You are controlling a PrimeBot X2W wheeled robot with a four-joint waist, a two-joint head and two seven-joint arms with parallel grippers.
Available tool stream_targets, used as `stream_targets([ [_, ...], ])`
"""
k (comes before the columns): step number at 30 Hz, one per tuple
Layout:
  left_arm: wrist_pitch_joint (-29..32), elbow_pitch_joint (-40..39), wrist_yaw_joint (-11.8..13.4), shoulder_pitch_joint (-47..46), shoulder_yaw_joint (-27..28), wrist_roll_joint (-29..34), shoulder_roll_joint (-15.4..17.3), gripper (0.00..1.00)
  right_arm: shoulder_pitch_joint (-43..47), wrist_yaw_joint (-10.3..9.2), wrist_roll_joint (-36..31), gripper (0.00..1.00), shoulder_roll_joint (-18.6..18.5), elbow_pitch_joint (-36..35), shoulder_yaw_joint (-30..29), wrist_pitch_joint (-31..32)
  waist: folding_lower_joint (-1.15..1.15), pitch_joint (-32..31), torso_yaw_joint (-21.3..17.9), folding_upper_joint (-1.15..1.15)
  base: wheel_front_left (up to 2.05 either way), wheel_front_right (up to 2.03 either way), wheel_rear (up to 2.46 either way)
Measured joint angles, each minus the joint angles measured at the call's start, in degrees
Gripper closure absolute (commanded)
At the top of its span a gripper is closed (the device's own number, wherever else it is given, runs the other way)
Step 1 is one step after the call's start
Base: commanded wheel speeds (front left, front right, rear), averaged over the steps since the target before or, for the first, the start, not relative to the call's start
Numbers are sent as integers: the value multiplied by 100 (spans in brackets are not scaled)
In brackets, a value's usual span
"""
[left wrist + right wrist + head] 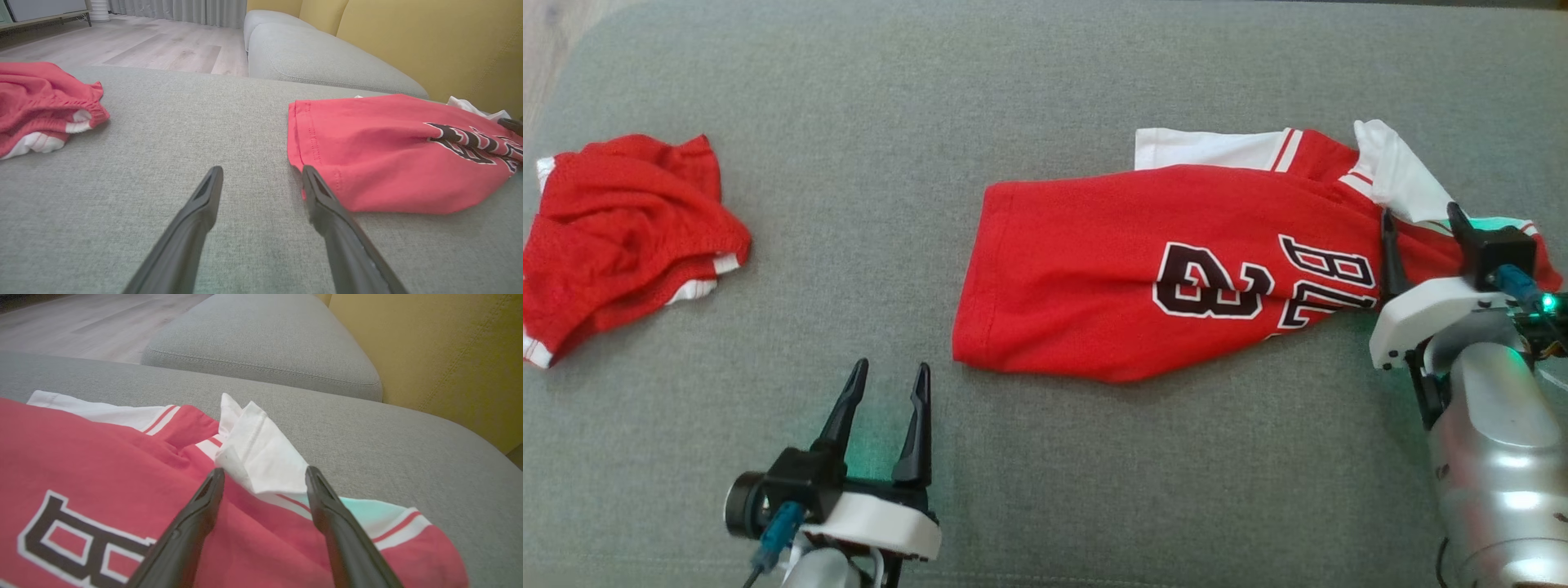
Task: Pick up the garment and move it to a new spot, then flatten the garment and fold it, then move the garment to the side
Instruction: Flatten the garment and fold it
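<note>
Nearest, the left gripper [891, 366] hovered low over bare cushion [849, 122]. Its fingers [917, 425] were spread wide and held nothing, with the tips just short of the jersey's near hem corner. To the right, the right gripper [1419, 212] stood over the neck end of the jersey [1094, 261]. Its fingers were also wide, straddling a turned-up white sleeve [1396, 167] without closing on it. Whether the tips touched the cloth I could not tell.

The jersey lay right of centre on the cushion, roughly flat and doubled along its length, with the hem [980, 278] toward the middle and the lettering up. It looked a light, limp knit. It would likely sag and fold on itself if lifted by one point, and drag rather than slide on the rough weave. The best holds, I judged, were the stitched hem corner for the left gripper and the sleeve band or shoulder seam for the right, where the layers are thick enough to pinch.

Well apart to the left lay crumpled red shorts [621, 220], near the cushion's left edge. Between the two was broad open cushion, room to spread the jersey. Beyond the far left corner was wood floor [547, 33]. At the right rear, a second cushion [261, 347] and a yellow backrest [429, 347] closed off that side.
</note>
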Motion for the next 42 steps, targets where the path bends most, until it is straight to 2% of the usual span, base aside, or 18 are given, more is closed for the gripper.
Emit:
stream_targets([
  [10, 0, 1, 0, -12, -15, -41, -1, 0, -67, 0, -632, 0, 19, 131, -213, 0, 0, 34, 50, 0, 0, 0, 0],
  [11, 0, 2, 0, -12, -15, -41, -1, 0, -69, 0, -667, 10, 21, 144, -233, 0, 0, 30, 53, 0, 0, 0, 0],
  [12, 0, 2, 0, -12, -15, -41, -1, 0, -72, 0, -691, 62, 22, 159, -253, 0, 0, 23, 56, 0, 0, 0, 0],
  [13, 0, 2, 0, -12, -14, -41, -1, 0, -75, 0, -719, 100, 23, 164, -265, 0, 0, 16, 59, 0, 0, 0, 0],
  [19, 0, 10, 0, -10, -9, -41, 0, 0, -114, 0, -734, 100, 105, -12, -274, 0, 0, -80, 37, 0, 0, 0, 0],
  [25, 0, 20, 1, 61, 51, -40, 0, 0, 193, 0, -59, 100, 142, -1104, 296, 0, -1, -345, -84, 0, 0, 0, 0],
  [29, 0, 8, 15, 221, 121, -41, -1, 0, 1054, 1, 536, 100, 99, -1948, 970, 0, -1, -596, -236, 0, 0, 0, 0],
  [30, 0, 8, 15, 221, 121, -41, -1, 0, 1054, 1, 536, 100, 99, -1948, 970, 0, -1, -596, -236, 0, 0, 0, 0],
  [32, 0, 5, 55, 351, 197, -42, 0, 0, 1657, 1, 806, 100, -35, -2250, 1178, 0, -1, -725, -330, 0, 0, 0, 0],
  [36, 0, 2, 99, 527, 255, -98, 1, 0, 2725, 1, 1221, 100, -385, -2632, 1212, 0, -2, -952, -539, 0, 0, 0, 0],
  [42, 0, -36, 109, 540, 416, -96, 2, 0, 3502, 1, 1422, 100, -447, -2794, 1070, 0, -2, -1155, -824, 0, 0, 0, 0],
])
